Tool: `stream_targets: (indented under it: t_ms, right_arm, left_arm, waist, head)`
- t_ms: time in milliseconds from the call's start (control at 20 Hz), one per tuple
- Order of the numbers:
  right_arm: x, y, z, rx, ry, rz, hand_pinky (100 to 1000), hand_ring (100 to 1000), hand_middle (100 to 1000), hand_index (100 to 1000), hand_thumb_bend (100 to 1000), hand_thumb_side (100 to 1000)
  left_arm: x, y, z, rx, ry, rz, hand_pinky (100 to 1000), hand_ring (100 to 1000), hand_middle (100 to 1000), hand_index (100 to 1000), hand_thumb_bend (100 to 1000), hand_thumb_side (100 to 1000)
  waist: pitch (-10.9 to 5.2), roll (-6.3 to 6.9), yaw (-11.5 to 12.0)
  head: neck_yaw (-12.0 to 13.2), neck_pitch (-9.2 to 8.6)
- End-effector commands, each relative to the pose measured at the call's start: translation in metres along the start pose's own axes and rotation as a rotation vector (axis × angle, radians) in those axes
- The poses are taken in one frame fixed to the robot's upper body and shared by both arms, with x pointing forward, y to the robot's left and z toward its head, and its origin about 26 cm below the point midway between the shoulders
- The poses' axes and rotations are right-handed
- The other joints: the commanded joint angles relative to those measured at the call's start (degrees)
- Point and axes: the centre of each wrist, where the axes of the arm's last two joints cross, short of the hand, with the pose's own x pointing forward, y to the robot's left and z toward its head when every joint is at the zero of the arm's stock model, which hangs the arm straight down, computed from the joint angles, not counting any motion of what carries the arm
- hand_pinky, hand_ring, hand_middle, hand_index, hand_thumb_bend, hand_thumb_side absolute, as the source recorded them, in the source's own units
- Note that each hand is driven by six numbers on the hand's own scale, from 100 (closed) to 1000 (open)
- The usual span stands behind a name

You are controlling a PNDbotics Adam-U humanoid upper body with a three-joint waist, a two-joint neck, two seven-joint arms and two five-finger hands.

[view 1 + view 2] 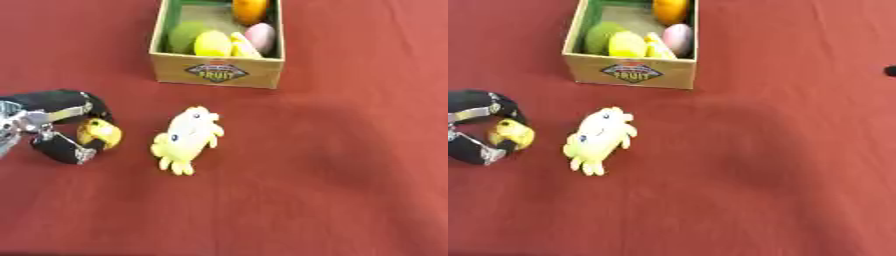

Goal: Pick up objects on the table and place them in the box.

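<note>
A deep red, cloth-like table surface (350,165) fills both views from edge to edge, and nothing of the room beyond it shows. A faint darker shadow lies across the cloth toward three o'clock of centre.

At twelve o'clock stands an open tan cardboard box with a "FRUIT" label on its near wall (217,71). Inside it lie a round orange fruit (249,10), a green rounded piece (185,36), a yellow lemon-shaped piece (213,44) and a pale pink egg-shaped piece (260,36) (the orange one at the back right, apart from the green and yellow ones).

Just left of centre, on the cloth, lies a pale yellow soft plush crab-like toy with small blue eyes (186,139), well short of the box and touching nothing.

At nine o'clock the robot's black left hand with silver joints (54,127) comes in from the left edge, its fingers and thumb curled round a small yellow object (99,133), just beside the plush toy but apart from it.

At the right edge of the right eye view, about three o'clock, a small dark shape (891,71) shows; I cannot tell what it is.
</note>
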Motion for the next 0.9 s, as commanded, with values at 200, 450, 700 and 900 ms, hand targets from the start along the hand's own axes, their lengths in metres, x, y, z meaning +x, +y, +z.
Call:
stream_targets:
  t_ms: [200, 450, 700, 900]
  right_arm:
    - [0.004, -0.005, -0.005, 0.005, -0.029, 0.013, 796, 653, 670, 793, 100, 616]
    - [0.004, -0.007, -0.005, 0.008, -0.028, 0.016, 796, 654, 670, 794, 100, 615]
    - [0.004, -0.009, -0.007, 0.017, -0.031, 0.017, 797, 654, 670, 793, 100, 614]
    - [0.005, -0.009, -0.01, 0.027, -0.034, 0.007, 797, 654, 670, 793, 100, 614]
  left_arm:
    - [0.015, 0.037, 0.039, 0.152, -0.02, -0.111, 825, 765, 692, 720, 100, 100]
    - [0.036, 0.062, 0.059, 0.249, -0.082, -0.152, 824, 764, 692, 721, 100, 100]
    - [0.051, 0.09, 0.062, 0.327, -0.129, -0.145, 824, 751, 681, 721, 100, 100]
    - [0.055, 0.111, 0.048, 0.37, -0.151, -0.077, 833, 745, 670, 720, 100, 100]
  waist:
    - [-1.83, 0.4, -0.08]
    - [-2.59, 0.95, -0.27]
    - [-3.07, 1.6, -0.71]
    - [-3.24, 1.97, -1.75]
  head:
    - [-0.33, -0.41]
    - [-0.67, -0.41]
    - [-0.61, -0.5]
    - [0.17, -0.55]
